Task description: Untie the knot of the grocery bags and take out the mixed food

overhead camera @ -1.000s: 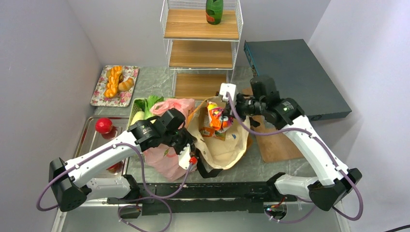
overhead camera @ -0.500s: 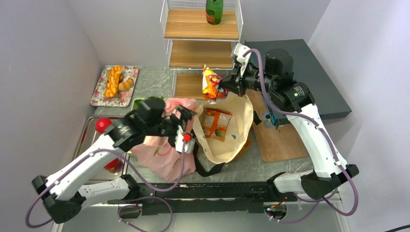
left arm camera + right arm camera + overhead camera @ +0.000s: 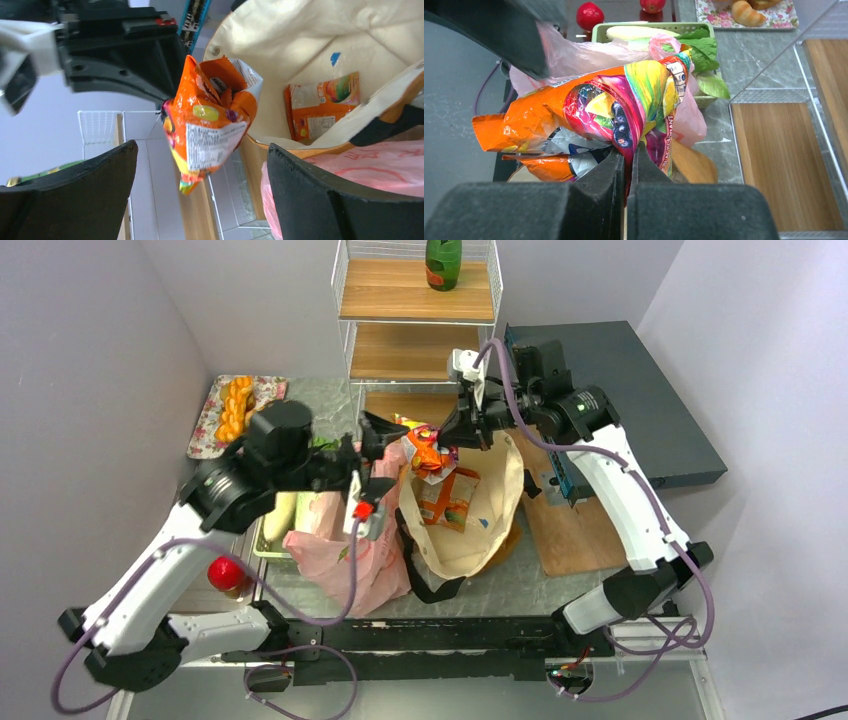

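My right gripper (image 3: 447, 436) (image 3: 628, 155) is shut on the edge of an orange printed snack packet (image 3: 424, 451) (image 3: 599, 110) (image 3: 210, 125), which hangs above the mouth of the mustard tote (image 3: 480, 540). My left gripper (image 3: 385, 455) (image 3: 200, 200) stands wide open right beside the packet, one finger on each side and neither touching it. A second snack packet (image 3: 447, 498) (image 3: 322, 107) lies inside the tote on its cream lining. The pink plastic bag (image 3: 345, 555) (image 3: 574, 55) slumps left of the tote.
A green basket (image 3: 262, 540) behind the pink bag holds leafy greens (image 3: 704, 55) and a pale long vegetable (image 3: 639, 32). Red fruits (image 3: 590, 15) sit on a metal tray (image 3: 180, 510). A bread plate (image 3: 235, 410), a wire shelf (image 3: 417, 350) with a green bottle (image 3: 443, 262), a dark box (image 3: 610, 390) and a wooden board (image 3: 570, 530) surround them.
The right gripper lifted the snack packet out of the tote and brought it left. The left gripper let go of the tote's rim, opened wide and rose up beside the packet.
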Motion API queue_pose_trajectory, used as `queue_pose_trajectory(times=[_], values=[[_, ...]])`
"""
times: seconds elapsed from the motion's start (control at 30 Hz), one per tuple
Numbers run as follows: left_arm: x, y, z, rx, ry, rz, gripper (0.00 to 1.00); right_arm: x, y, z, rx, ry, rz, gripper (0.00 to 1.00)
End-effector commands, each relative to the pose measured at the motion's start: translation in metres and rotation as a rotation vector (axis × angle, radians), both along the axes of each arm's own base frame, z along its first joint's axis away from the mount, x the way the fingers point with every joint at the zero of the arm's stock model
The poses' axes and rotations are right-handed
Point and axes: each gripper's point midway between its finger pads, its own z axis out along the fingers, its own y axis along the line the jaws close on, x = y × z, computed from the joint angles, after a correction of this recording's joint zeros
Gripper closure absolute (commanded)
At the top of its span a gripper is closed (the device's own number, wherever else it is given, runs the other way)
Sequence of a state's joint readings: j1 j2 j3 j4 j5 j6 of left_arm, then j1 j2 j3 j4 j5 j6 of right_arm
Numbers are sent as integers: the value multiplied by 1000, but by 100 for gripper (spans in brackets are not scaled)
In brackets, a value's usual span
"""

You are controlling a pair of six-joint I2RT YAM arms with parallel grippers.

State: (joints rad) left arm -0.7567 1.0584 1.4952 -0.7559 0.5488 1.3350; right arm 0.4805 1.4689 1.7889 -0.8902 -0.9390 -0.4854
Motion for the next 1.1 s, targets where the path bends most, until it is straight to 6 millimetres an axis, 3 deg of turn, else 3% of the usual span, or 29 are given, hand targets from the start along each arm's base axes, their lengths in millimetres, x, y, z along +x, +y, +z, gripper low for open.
queue_pose_trajectory(times=[0.0,0.27,0.3,0.37,0.43,0.53,0.6,0.67,0.77,0.9,1.07], values=[[13,-16,2,66,-70,-62,1,-19,8,36,72,-142,161,100],[47,-41,-1,47,-96,2,1,-28,22,30,33,-288,283,96],[52,-41,-2,52,-101,24,4,-28,23,31,28,-297,289,95],[57,-41,-3,52,-97,47,25,-27,22,31,18,-301,281,90],[56,-37,-2,45,-67,57,51,-23,19,29,0,-301,243,78],[52,-26,6,-23,38,67,87,-10,11,30,-3,-300,133,47],[49,-20,14,-95,116,75,97,-1,2,41,18,-309,58,28],[52,-11,17,-149,191,109,100,9,-9,64,62,-309,-19,19],[62,1,19,-233,329,168,100,15,-24,101,126,-338,-84,16],[72,2,33,-358,458,205,100,6,-25,111,155,-374,-74,10],[85,-1,44,-456,538,243,100,7,-6,114,141,-399,-67,8]])
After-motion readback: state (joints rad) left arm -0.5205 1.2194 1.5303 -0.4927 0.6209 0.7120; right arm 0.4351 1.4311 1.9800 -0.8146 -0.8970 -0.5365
